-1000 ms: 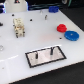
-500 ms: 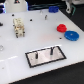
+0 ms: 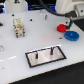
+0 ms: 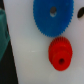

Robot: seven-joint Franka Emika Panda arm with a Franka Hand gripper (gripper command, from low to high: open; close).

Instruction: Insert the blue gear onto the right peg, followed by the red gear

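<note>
The blue gear [image 3: 72, 35] lies flat on the white table at the exterior view's right, with the smaller red gear [image 3: 62, 28] close beside it. In the wrist view the blue gear [image 4: 52, 15] and the red gear [image 4: 61, 52] fill the picture from above, and a green finger shows at the left edge. My gripper [image 3: 66, 20] hangs above the two gears, too small and dark to read. The grey plate [image 3: 45, 61] with a black border lies nearer the front. The right peg [image 3: 51, 50] and its twin [image 3: 37, 56] stand bare on it.
A small tan and white block-like object [image 3: 19, 26] stands at the back on the exterior view's left. A small dark item [image 3: 47, 17] sits near the table's back edge. The white arm [image 3: 67, 6] comes in from the upper right.
</note>
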